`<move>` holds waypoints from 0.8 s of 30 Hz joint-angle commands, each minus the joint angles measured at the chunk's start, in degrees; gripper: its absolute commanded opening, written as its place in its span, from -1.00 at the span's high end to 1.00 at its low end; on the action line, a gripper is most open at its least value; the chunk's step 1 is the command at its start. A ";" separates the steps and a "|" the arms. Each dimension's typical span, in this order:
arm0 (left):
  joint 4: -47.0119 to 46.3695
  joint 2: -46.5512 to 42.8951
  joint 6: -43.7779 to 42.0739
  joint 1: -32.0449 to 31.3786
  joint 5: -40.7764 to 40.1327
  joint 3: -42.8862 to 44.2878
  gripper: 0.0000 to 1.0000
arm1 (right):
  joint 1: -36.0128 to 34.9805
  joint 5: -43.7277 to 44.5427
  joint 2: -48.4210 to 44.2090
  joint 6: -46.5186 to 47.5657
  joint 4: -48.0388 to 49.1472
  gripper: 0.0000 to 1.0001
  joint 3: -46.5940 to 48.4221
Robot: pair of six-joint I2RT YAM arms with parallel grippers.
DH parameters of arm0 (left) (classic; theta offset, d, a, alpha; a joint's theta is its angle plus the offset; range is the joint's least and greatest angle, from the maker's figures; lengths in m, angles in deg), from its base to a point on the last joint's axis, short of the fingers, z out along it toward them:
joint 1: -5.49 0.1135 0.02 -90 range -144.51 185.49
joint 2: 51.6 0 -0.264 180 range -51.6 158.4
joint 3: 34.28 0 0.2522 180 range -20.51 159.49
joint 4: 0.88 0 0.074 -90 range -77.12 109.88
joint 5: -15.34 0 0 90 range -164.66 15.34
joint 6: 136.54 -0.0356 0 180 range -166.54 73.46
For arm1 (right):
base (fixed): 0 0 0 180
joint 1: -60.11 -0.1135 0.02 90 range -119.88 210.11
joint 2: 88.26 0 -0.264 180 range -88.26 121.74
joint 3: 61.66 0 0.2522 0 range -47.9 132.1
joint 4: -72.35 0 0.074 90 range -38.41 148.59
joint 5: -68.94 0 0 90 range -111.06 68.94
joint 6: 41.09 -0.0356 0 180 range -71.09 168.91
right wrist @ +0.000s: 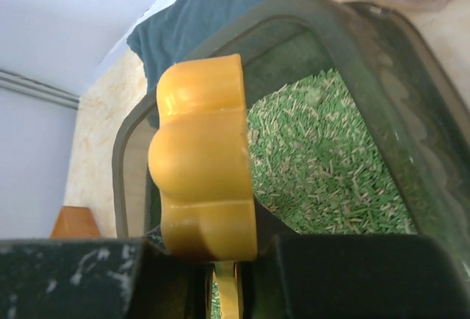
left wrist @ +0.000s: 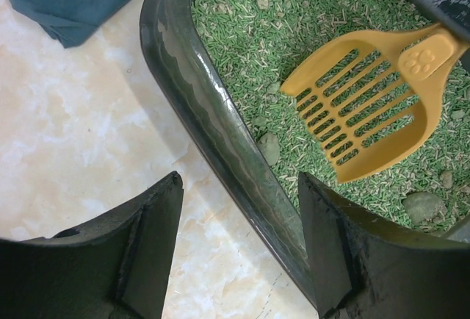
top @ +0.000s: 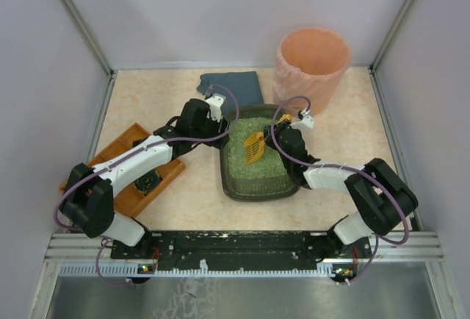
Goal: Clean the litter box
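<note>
Top external view: found the litter box (top: 253, 195) mid-table between the two arms, long axis running near to far, green litter inside. Placed it just right of the left gripper (left wrist: 241, 187) and under the right gripper (right wrist: 219, 249).

From the left wrist: saw the left fingers (left wrist: 158, 216) spread, one outside the box's left wall over the bare table (left wrist: 73, 150), the other inside over the litter, with the rim passing between them. Could not tell whether either finger touched the wall. Read the rim as running aslant through the gap, so a squeeze would likely catch the wall at an angle.

From the right wrist: saw the right gripper pinching the handle of the yellow scoop (left wrist: 360, 113), with the slotted blade down on the litter toward the far half. Noted grey clumps (left wrist: 422, 205) just beside the blade.

Judged the left arm the nearer for steadying the left rim, and the right well placed for scooping.
</note>
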 commanded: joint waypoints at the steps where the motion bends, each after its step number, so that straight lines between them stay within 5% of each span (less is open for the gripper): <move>1: 1.61 1.11 -0.05 -0.27 1.66 2.55 -0.38 | -1.62 -4.30 3.53 -12.35 7.27 1.00 -1.47; 13: 1.58 0.78 -0.10 -0.27 1.77 2.48 -0.33 | -5.15 -8.21 10.63 -23.02 15.43 1.00 -1.90; 24: 1.49 0.01 -0.19 -0.27 1.20 2.40 -0.32 | -3.68 -4.47 6.46 -22.46 16.84 1.00 -6.47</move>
